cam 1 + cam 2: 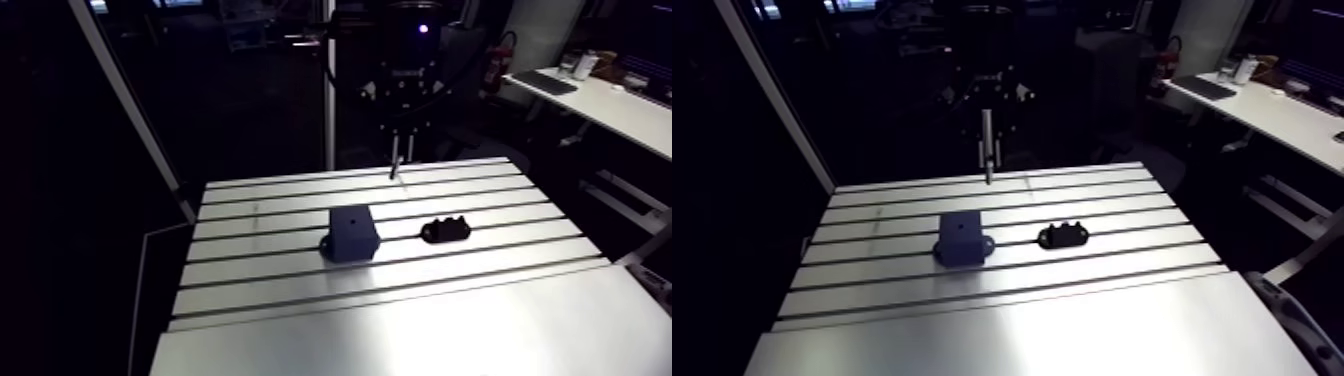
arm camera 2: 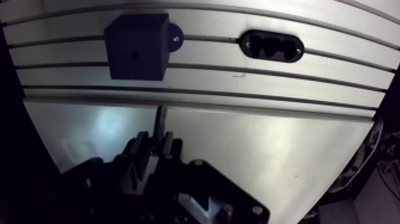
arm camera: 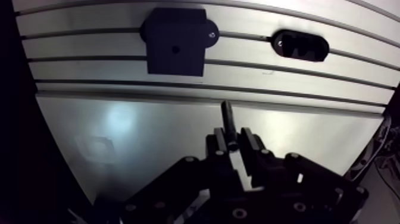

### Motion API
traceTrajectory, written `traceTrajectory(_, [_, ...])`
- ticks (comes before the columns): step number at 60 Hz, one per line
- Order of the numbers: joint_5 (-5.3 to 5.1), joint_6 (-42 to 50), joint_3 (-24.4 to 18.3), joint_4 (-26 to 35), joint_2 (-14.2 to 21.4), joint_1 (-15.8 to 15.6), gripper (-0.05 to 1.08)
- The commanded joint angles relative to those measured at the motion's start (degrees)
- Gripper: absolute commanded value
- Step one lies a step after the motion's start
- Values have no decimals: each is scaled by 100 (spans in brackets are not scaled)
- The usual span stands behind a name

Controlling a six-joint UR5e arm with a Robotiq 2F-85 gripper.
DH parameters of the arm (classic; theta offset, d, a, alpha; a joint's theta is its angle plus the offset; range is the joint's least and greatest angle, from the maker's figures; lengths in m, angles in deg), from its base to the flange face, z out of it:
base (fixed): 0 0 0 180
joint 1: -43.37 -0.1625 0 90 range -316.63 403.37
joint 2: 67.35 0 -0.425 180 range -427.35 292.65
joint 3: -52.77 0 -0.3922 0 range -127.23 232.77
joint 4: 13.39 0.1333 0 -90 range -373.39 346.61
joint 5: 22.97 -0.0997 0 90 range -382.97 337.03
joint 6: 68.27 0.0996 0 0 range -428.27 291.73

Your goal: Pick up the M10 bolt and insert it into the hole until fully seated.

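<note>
Ahead of my gripper (image 3: 233, 143) a dark blue block (image 3: 175, 42) sits on the slotted desk (image 1: 420, 320), with a small round hole (image 3: 172, 47) in its upper face. A rounded ear sticks out at the block's foot, with a bright speck on it that may be a screw. Beside the block, apart from it and on the same band of slots, lies a black oval holder (image 3: 299, 45) with two hollows in it. Between the gripper and the block I see only the desk's long grooves, with a smooth plate nearer to me.

My two fingers are closed on the M10 bolt (image 1: 987, 148) and pinch it near one end, so most of its shank sticks out past the fingertips. In the arm view the bolt hangs upright, point down, clear above the desk and touching nothing. It is well apart from the block and not over the hole.

The held end of the bolt is buried between my fingers, so I cannot make out its head. The thread is too dim to see, and the hole shows only as a dark dot. In the arm view my fingers show pale against the dark behind them.
</note>
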Motion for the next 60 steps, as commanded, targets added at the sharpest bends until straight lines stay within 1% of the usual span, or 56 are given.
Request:
traceTrajectory(1, [27, 174, -168, 183, -358, -327, 108])
traceTrajectory(7, [19, 184, -240, 202, -473, -433, 108])
traceTrajectory(12, [19, 261, -310, 202, -586, -592, 108])
traceTrajectory(21, [35, 290, -340, 202, -653, -656, 108])
traceTrajectory(22, [51, 291, -340, 202, -655, -674, 108])
traceTrajectory(23, [91, 321, -340, 194, -655, -692, 108])
traceTrajectory(24, [91, 321, -340, 194, -655, -692, 108])
traceTrajectory(25, [156, 378, -340, 178, -662, -695, 108])
traceTrajectory(26, [156, 378, -340, 178, -662, -695, 108])
traceTrajectory(27, [234, 431, -340, 168, -671, -703, 108])
traceTrajectory(28, [234, 431, -340, 168, -671, -703, 108])
traceTrajectory(29, [305, 469, -340, 159, -672, -704, 108])
traceTrajectory(30, [305, 469, -340, 159, -672, -704, 108])
traceTrajectory(31, [375, 497, -340, 158, -680, -712, 108])
traceTrajectory(32, [375, 497, -340, 158, -680, -712, 108])
traceTrajectory(33, [416, 501, -355, 158, -696, -720, 108])
traceTrajectory(38, [430, 502, -373, 165, -707, -722, 108])
traceTrajectory(51, [379, 502, -384, 186, -776, -739, 108])
traceTrajectory(53, [347, 502, -391, 184, -794, -748, 108])
traceTrajectory(60, [335, 502, -393, 184, -819, -755, 108])
